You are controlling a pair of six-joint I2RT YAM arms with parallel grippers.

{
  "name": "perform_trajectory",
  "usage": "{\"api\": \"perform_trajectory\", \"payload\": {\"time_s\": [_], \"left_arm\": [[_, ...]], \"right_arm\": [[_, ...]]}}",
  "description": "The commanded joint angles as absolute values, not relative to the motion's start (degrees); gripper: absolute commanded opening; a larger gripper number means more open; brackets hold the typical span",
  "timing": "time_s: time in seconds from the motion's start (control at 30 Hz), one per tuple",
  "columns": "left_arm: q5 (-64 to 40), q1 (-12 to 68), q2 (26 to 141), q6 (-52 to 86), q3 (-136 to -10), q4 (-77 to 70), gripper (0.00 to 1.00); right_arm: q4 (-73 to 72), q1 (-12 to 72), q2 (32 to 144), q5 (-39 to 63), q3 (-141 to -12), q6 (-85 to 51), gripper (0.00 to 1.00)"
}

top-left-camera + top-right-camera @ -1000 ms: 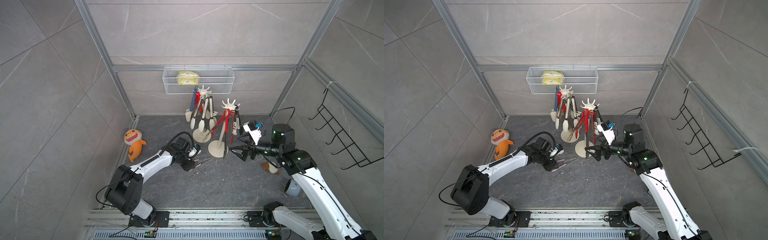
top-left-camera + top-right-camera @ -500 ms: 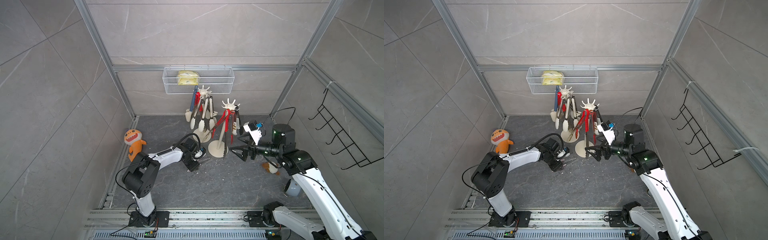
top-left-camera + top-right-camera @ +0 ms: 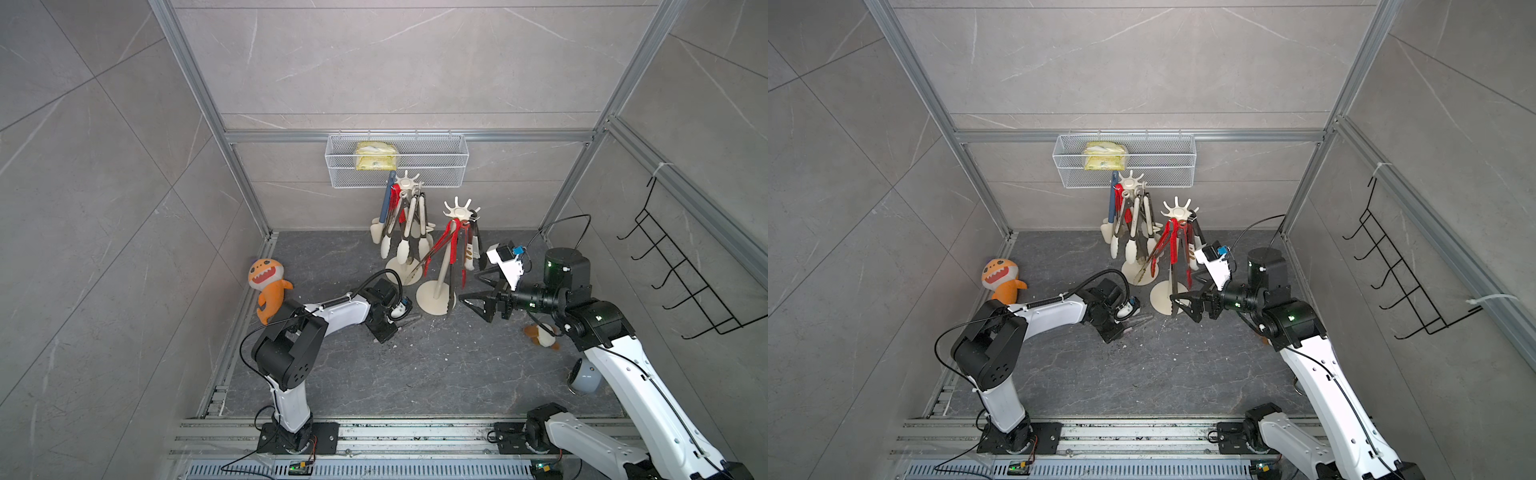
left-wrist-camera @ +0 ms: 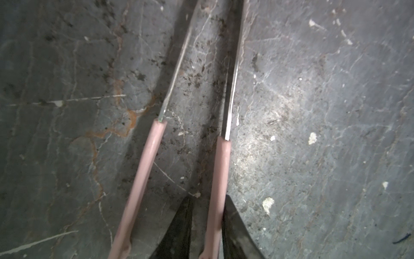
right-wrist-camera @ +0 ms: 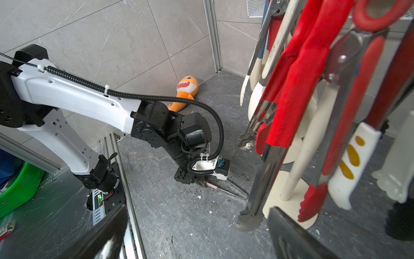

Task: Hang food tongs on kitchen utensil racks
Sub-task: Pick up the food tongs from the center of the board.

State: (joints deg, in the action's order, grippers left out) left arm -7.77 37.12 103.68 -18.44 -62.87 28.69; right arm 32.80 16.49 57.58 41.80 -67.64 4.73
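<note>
Looks like a robotics lab test cell staged as a kitchen corner: stone-look wall panels (image 3: pixel 374 62) set in aluminium framing (image 3: pixel 407 136), slate-look tabletop (image 3: pixel 415 374), left arm (image 3: pixel 340 313) and right arm (image 3: pixel 636 386) bolted to a slotted rail (image 3: pixel 415 434), mesh basket (image 3: pixel 436 174) and wire hook rack (image 3: pixel 715 330) on the walls, kitchen utensil racks (image 3: pixel 430 301) hung with tongs (image 3: pixel 453 245).

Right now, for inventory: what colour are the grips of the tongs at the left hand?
The tongs' grips are pale pink; left wrist view.

The dark stone floor (image 3: pixel 415 374) before me carries pink-handled tongs (image 3: pixel 409 321) lying flat mid-floor. Just beyond stand the near rack (image 3: pixel 434 297) and far rack (image 3: pixel 395 268). An orange plush (image 3: pixel 269 291) lies far left, a small plush (image 3: pixel 540 336) to the right.
</note>
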Motion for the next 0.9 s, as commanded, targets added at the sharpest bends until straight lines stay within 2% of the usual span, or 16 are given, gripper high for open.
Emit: {"api": "perform_trajectory", "payload": {"time_s": [0.0,0.23,0.5,0.87], "left_arm": [[-8.65,37.53,104.45,-17.78,-64.47,30.74,0.21],[-10.45,37.53,102.69,-16.69,-62.37,31.29,0.09],[-11.05,37.54,97.17,-15.09,-56.69,31.05,0.00],[-9.77,37.62,87.66,-13.64,-53.50,33.64,0.00]], "right_arm": [[33.59,16.66,56.65,41.32,-69.04,5.63,1.00],[33.22,16.66,56.43,41.31,-68.96,5.37,1.00],[32.72,16.64,56.49,41.13,-68.82,5.21,1.00],[31.59,16.65,57.12,41.14,-68.90,4.53,1.00]]}}
